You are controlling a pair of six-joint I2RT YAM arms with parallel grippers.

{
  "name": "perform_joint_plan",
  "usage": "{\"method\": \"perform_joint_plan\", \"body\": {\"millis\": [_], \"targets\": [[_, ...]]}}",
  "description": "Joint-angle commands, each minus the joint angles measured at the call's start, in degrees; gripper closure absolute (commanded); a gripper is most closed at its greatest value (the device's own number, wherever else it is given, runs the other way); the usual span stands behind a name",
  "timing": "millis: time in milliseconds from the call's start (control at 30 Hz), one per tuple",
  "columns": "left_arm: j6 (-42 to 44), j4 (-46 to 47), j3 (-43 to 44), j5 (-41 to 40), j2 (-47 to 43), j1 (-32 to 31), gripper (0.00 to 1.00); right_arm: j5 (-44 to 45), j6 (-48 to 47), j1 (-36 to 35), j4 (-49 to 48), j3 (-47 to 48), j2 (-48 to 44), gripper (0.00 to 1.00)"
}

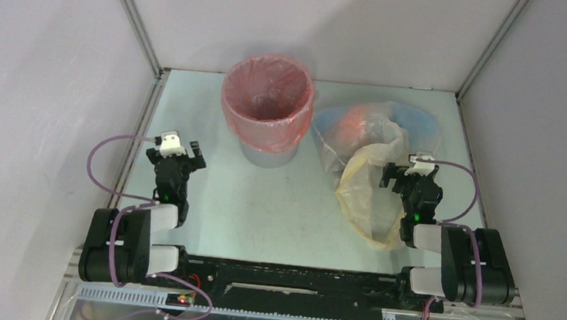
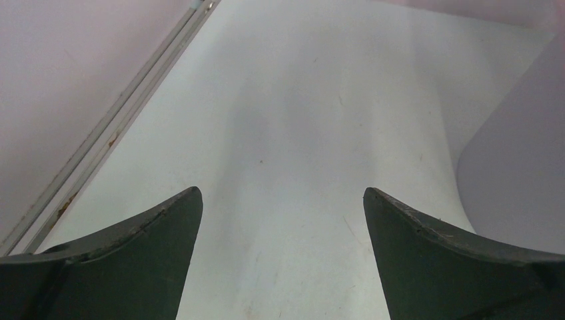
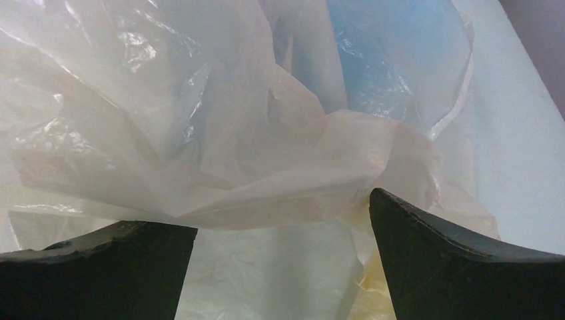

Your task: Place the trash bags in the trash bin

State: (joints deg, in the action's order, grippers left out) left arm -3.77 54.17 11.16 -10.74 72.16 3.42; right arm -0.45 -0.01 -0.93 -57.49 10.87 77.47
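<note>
The light-grey trash bin (image 1: pixel 268 157) stands at the back middle of the table. A red-pink trash bag (image 1: pixel 267 103) lines it, folded over the rim. To its right lies a loose heap of trash bags: a pale yellow one (image 1: pixel 365 184) in front, a light blue one (image 1: pixel 417 122) behind, some red showing through. My right gripper (image 1: pixel 412 179) hangs open at the heap's right side. In the right wrist view a crumpled pale yellow fold (image 3: pixel 286 180) lies just beyond the open right gripper (image 3: pixel 283 213), with blue plastic (image 3: pixel 400 67) further back. My left gripper (image 1: pixel 178 155) is open over bare table, left of the bin, nothing between its fingers (image 2: pixel 282 193).
Pale walls enclose the table (image 1: pixel 276 206) on three sides, with a metal rail (image 2: pixel 100 143) along the left edge near my left gripper. The bin's grey side (image 2: pixel 513 173) shows at the right of the left wrist view.
</note>
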Motion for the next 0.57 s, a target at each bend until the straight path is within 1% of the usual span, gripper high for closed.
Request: {"method": "perform_joint_plan", "body": {"millis": [0,533], "targets": [[2.07,6.11,-0.12,1.28,-0.25,0.38,0.0,-1.42,-0.26,0.4,-1.08,1.79,-0.04,0.0],[2.17,6.12,-0.23,0.96,-0.17,0.24,0.0,-1.66,-0.25,0.49,-1.04,1.87,0.07,0.0]]}}
